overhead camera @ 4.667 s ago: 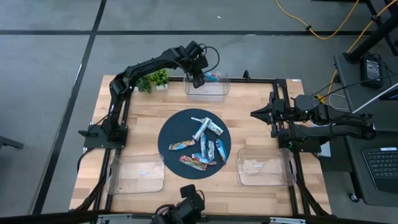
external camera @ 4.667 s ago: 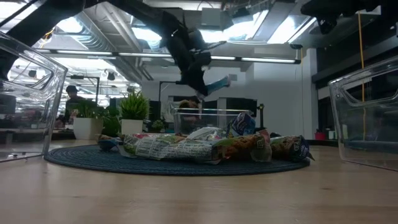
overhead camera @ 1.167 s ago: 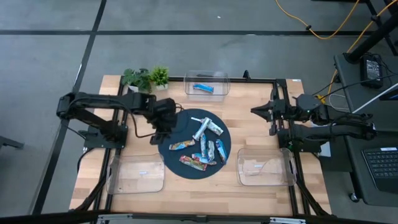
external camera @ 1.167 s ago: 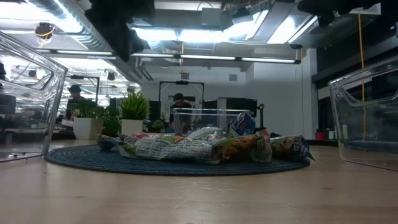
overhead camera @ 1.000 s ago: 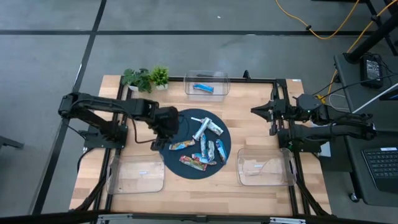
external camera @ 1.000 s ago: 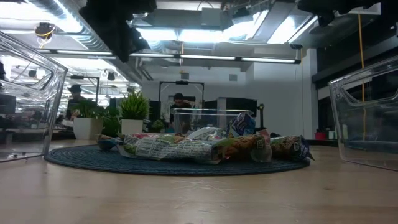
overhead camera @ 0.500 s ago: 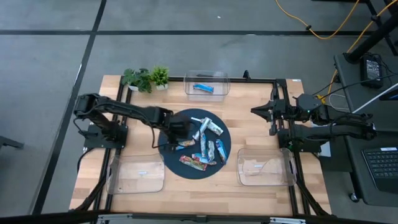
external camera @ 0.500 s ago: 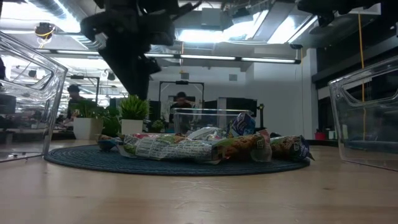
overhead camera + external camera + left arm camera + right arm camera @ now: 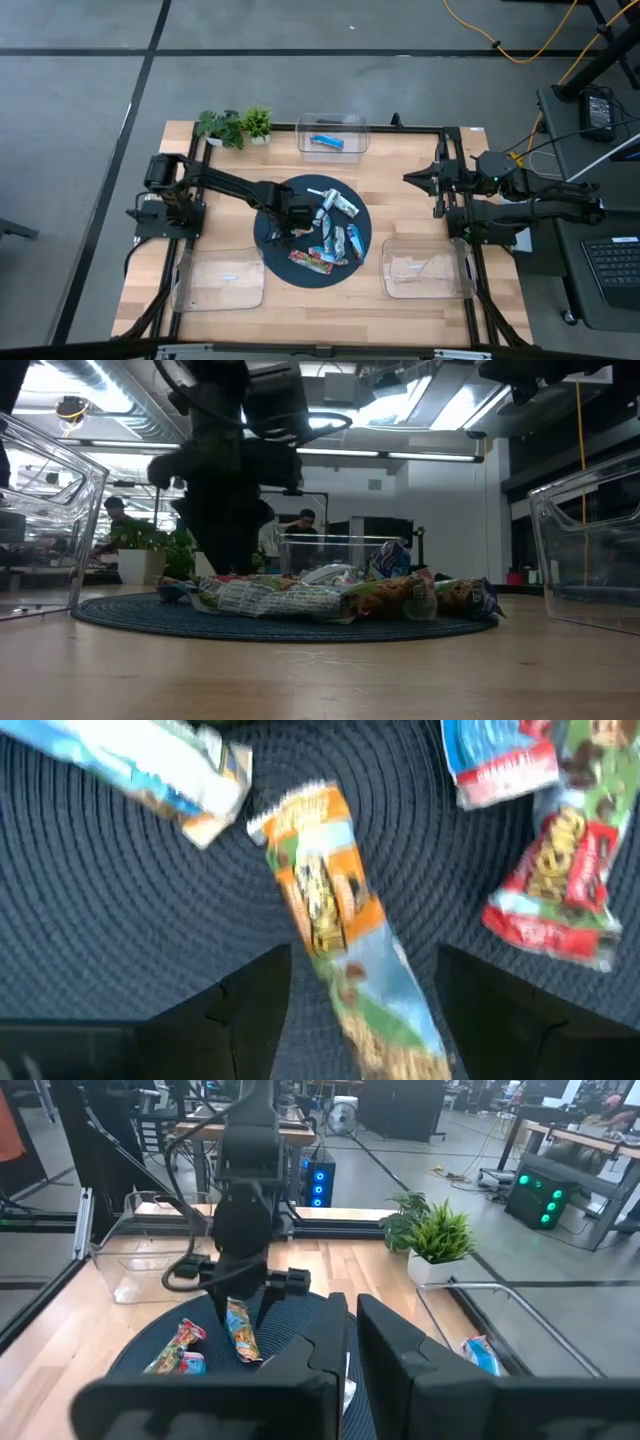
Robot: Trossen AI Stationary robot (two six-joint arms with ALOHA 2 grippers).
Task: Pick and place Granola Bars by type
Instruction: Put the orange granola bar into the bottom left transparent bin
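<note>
Orange-and-blue, the wrapped bar [image 9: 340, 935] lay on the dark round mat [image 9: 275, 205], between the spread fingers [image 9: 240, 1010] of the left tool [image 9: 283, 226], which stood wide and gripped nothing. Other Granola Bars [image 9: 330, 240] lay piled nearby on the mat, one blue bar [image 9: 326, 141] in the far clear bin [image 9: 360, 150]. Off at the surface's right edge, the right tool [image 9: 408, 180] waited with fingers together.

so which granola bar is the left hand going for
The orange-and-blue foil-wrapped bar at the dark round mat's left edge. It alone lies between the open left hand's fingers; the others lie off to the side.
</note>
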